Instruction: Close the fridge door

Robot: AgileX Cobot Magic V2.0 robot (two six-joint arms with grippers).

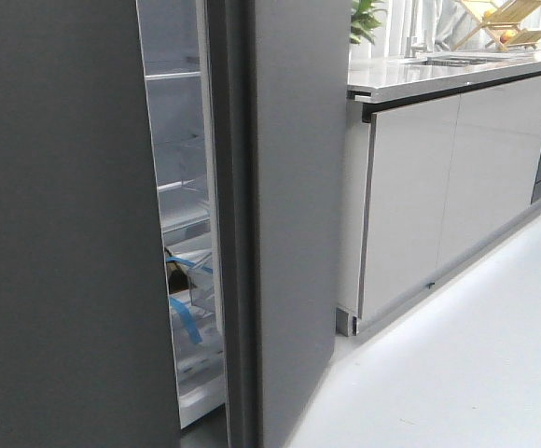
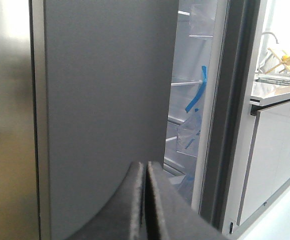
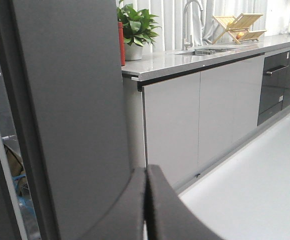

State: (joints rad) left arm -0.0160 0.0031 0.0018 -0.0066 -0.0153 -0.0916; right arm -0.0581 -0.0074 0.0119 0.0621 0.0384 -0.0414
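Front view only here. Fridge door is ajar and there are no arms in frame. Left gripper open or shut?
Observer: The left gripper is shut, fingers pressed together with nothing between them.
Operator: Right one?
Observer: The right gripper is shut too, and empty.
Operator: Anything on the counter that the door hides from me?
Observer: Yes. A red cylinder stands on the counter beside the potted plant, just past the edge of the fridge door.
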